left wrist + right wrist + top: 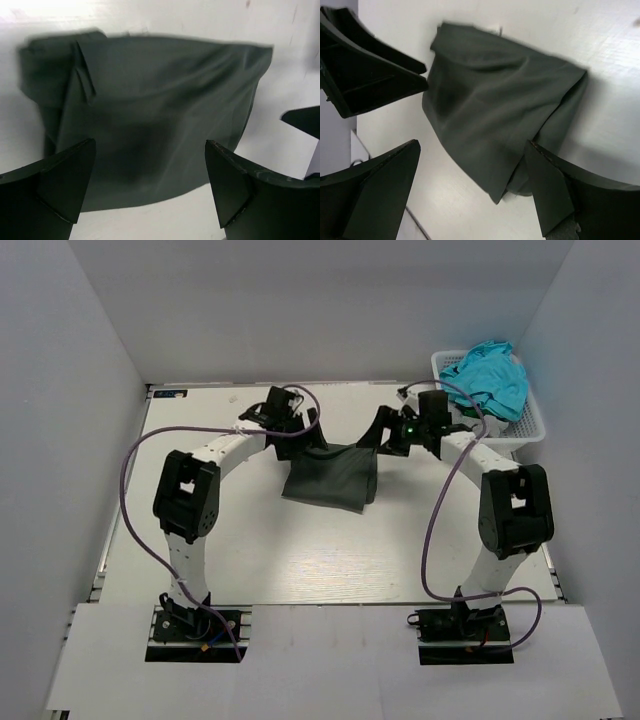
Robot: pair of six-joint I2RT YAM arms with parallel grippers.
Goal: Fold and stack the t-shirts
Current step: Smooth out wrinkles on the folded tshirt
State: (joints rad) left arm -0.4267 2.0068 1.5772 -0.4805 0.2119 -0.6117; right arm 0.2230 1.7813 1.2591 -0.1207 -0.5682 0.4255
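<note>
- The left gripper (150, 167) and right gripper (472, 167) both hang wide open and empty above the charcoal t-shirt (330, 480).
- I'd pinch matching corners, then fold evenly.

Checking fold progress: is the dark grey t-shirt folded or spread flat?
Folded. The dark grey t-shirt lies as a compact rectangle, layers doubled at its edge, no sleeves spread.
</note>
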